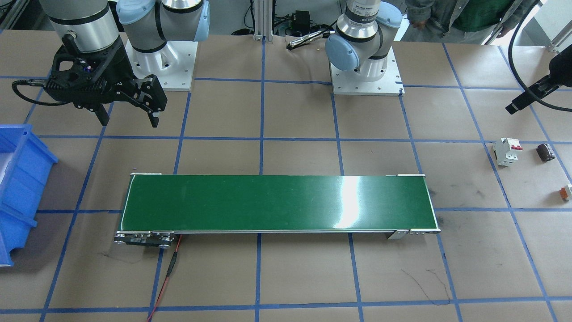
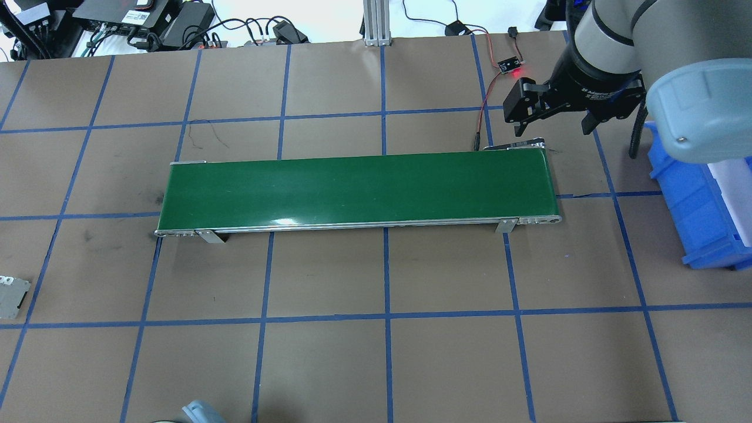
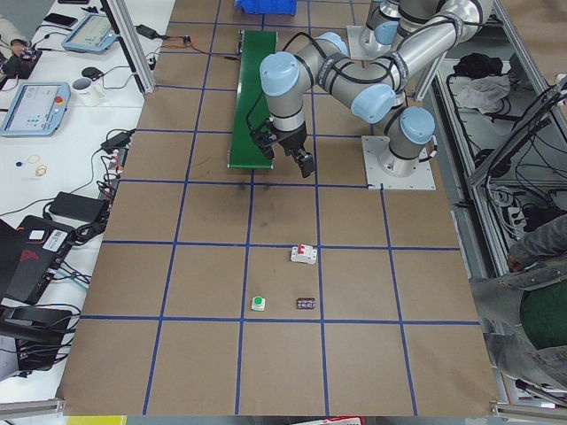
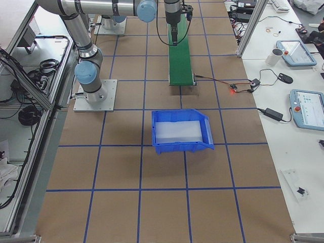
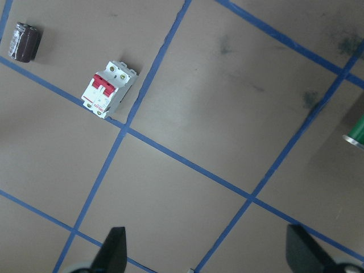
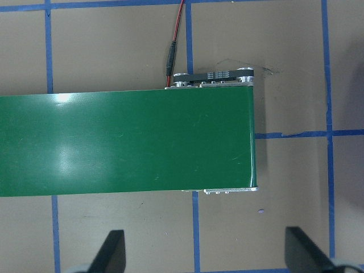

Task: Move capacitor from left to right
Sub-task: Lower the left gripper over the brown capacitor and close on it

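Observation:
The capacitor (image 1: 545, 152) is a dark brown stubby cylinder lying on the brown table at my left end; it also shows in the left wrist view (image 5: 24, 42) and the exterior left view (image 3: 306, 304). My left gripper (image 5: 207, 256) is open and empty, raised above the table and well away from the capacitor; one of its fingers (image 1: 532, 96) shows at the frame edge. My right gripper (image 1: 129, 105) is open and empty, and hovers near the conveyor's other end (image 2: 552, 108). The right wrist view (image 6: 206, 256) shows nothing between its fingers.
A green conveyor belt (image 1: 277, 203) lies along the table's middle. A white circuit breaker with red switches (image 1: 508, 151) sits beside the capacitor, and a tiny orange-and-white part (image 1: 566, 191) lies nearby. A blue bin (image 2: 699, 211) stands at my right end. A red wire (image 1: 167, 273) runs from the belt.

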`<state>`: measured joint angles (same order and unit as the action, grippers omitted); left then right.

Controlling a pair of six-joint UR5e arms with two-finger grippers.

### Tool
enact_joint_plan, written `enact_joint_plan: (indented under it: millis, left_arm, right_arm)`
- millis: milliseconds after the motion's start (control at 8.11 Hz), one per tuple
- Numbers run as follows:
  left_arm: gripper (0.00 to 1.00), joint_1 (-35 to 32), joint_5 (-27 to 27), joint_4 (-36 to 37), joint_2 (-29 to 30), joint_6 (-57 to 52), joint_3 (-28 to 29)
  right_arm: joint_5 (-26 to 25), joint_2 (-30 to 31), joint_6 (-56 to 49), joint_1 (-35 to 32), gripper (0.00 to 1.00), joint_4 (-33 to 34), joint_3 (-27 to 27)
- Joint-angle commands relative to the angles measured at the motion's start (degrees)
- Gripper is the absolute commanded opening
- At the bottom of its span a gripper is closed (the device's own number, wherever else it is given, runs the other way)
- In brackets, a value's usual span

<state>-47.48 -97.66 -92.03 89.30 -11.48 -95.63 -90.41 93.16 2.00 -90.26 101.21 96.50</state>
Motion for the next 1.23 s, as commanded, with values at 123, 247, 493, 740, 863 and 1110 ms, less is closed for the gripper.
enact_joint_plan:
  millis: [123, 247, 493, 740, 863, 1110]
  left_arm:
    - [1.0, 7.1, -5.2, 5.7, 4.6, -19.2, -0.3]
    - [1.0, 8.8, -5.5, 10.5, 6.4, -26.5, -0.2]
    - [0.98, 10.2, -5.0, 17.3, 8.3, -32.1, -0.4]
    - [0.96, 11.0, -4.6, 31.7, 11.8, -34.9, -2.3]
    - [0.96, 13.4, -2.8, 35.9, 13.3, -35.3, -2.8]
    - [1.0, 17.6, 2.0, 39.8, 16.2, -37.6, -2.9]
  right_arm:
    - [0.6, -0.1, -0.1, 0.1, 1.0, -0.1, 0.0]
    - [0.6, -0.1, 0.0, 0.1, 1.0, -0.1, 0.0]
    - [0.5, -0.1, 0.3, 0.1, 1.0, -0.2, 0.0]
    - [0.4, -0.1, 0.3, 0.1, 1.0, -0.2, 0.0]
    - [0.3, 0.0, 0.4, 0.1, 1.0, -0.3, 0.0]
    - [0.3, -0.1, 0.4, 0.1, 1.0, -0.2, 0.0]
